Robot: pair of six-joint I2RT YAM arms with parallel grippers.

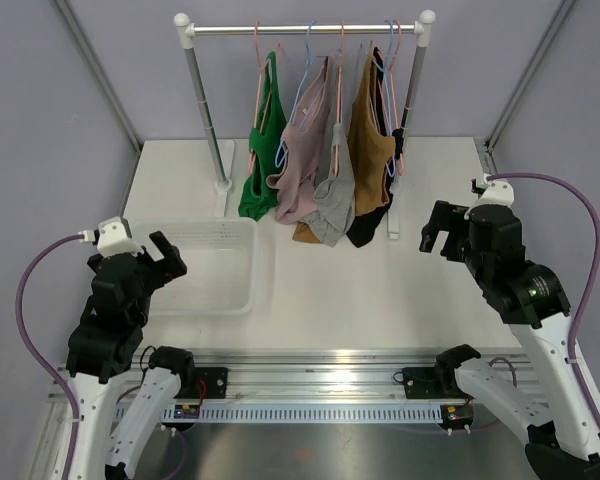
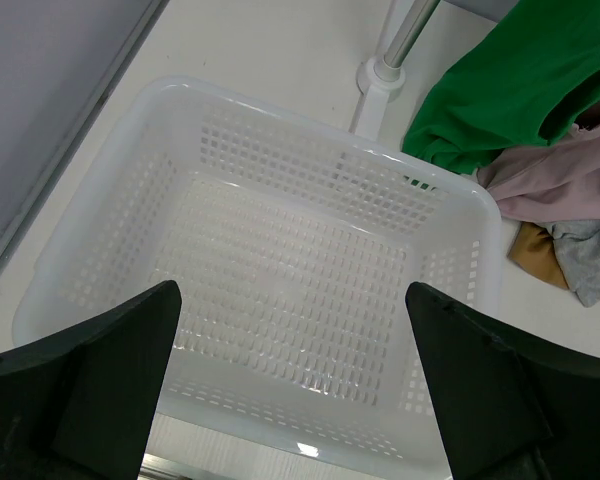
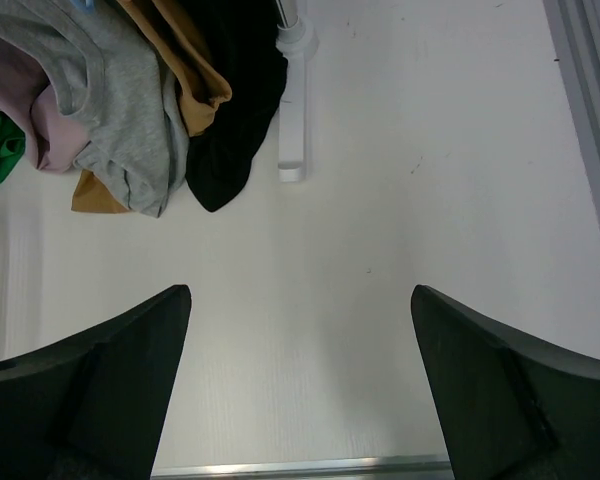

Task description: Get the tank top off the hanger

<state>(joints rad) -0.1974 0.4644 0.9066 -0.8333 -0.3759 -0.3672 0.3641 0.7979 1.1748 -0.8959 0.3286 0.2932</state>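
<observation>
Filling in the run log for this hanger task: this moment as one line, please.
left gripper open, facing basket | right gripper open, over table, empty | garments all hanging on rack | removal not started

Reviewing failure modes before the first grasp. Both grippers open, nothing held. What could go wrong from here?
1. The tank tops hang tightly overlapped on the rail; grabbing the black tank top could also pinch the brown tank top beside it.
2. The hangers only hook over the rail, so a pull might drag one off with the garment.
</observation>
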